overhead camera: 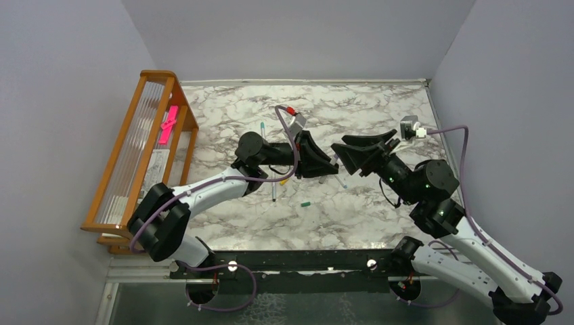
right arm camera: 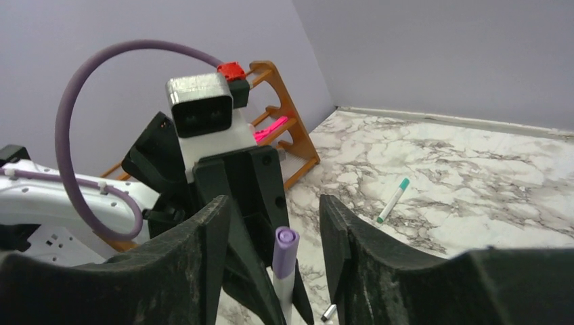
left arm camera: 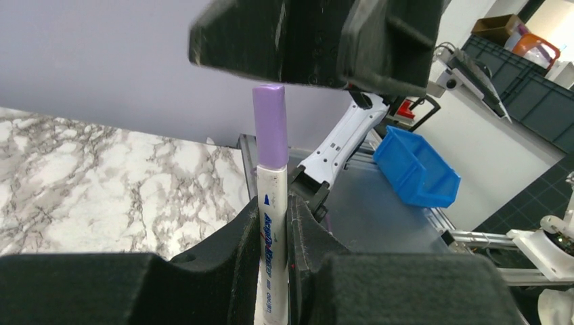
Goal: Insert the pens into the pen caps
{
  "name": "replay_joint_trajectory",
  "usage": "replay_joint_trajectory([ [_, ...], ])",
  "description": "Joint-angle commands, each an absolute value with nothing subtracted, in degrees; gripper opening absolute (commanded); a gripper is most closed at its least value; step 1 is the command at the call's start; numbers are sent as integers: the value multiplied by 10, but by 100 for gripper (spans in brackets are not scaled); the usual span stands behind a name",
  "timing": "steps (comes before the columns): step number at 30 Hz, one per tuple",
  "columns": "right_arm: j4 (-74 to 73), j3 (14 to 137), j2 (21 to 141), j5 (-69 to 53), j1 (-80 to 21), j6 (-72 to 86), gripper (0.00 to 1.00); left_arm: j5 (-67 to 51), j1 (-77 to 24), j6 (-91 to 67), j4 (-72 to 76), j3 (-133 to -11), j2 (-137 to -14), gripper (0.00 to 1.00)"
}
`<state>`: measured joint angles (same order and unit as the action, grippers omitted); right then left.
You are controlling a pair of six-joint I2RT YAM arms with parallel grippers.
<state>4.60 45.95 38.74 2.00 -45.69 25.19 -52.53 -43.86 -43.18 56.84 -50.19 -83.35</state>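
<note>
— What's nearest us on the marbled white-grey surface (overhead camera: pixel 379 210)?

— A small stubby green plastic cap (overhead camera: pixel 305 203), lying loose on its own. Just beyond it to the left, a thin white pen with a dark tip (overhead camera: pixel 274 191) lies flat, its far end running under the left arm.

— And the hands?

— They meet above the middle of the surface, tip to tip. The left hand (left arm camera: pixel 274 213) is clamped narrow on a white-barrelled pen with blue lettering (left arm camera: pixel 272 186), gripping the barrel from both sides. A pale purple plastic cap (left arm camera: pixel 269 125) sits on the end of that pen, out past the fingers.

— Has the right one got hold of the cap?

— No. The right hand (right arm camera: pixel 274 206) is half open, one finger on either side of the purple cap with a clear gap on each side. Whether the cap's end touches the palm I can't tell.

— Anything further back?

— A slim white pen with a teal cap (overhead camera: pixel 262 128) lies flat beyond the left hand, well apart from the others. Far left, against the wall, there's a wooden rack (overhead camera: pixel 135 156) with a bright pink flat strip (overhead camera: pixel 168 124) in it.
</note>
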Motion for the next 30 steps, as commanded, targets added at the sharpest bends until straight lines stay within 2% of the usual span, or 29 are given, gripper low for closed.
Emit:
replay_joint_trajectory([
  [1,28,475,382,-23,-460,247,48,-566,-417,-511,678,-526,-854,0],
  [8,28,468,379,-35,-461,250,44,-575,-415,-556,732,-532,-874,0],
  [30,60,463,414,-46,-461,257,40,-577,-416,-550,735,-510,-871,0],
])
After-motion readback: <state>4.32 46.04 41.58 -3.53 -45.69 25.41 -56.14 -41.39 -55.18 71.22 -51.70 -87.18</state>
